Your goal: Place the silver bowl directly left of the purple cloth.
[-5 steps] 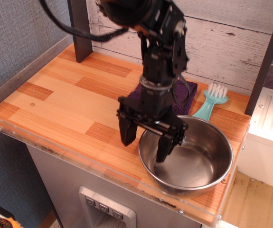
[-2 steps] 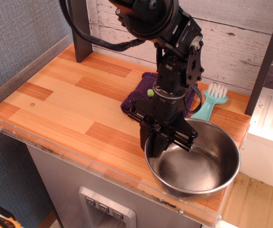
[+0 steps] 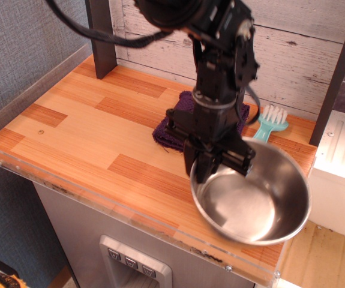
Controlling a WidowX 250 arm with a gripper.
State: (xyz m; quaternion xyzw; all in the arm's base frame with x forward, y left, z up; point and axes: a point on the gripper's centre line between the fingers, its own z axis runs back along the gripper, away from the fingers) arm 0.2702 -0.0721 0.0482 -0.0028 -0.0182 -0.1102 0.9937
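Over at the front right corner of the tabletop [image 3: 70, 120], the pincer [image 3: 217, 168] is clamped on the left rim of the silver bowl [image 3: 253, 201], one finger inside and one outside as far as I can tell. Big change from a second ago: back then the pincer was spread wide and just straddling the rim with the bowl sitting flat, and now the bowl is tipped up toward the camera and looks lifted off the wood, hanging partly past the right edge. So the grab is done and the carry is starting. The purple cloth [image 3: 172, 129] sits at the back, mostly hidden behind the arm, with a teal brush [image 3: 267, 127] just to its right. The bowl is currently on the wrong side, front right of the cloth, so it has to travel across to the open wood on the cloth's left. My worry is the one-sided rim grip: a wide shiny bowl held like that will probably swing or slip, so a slow move seems smart.
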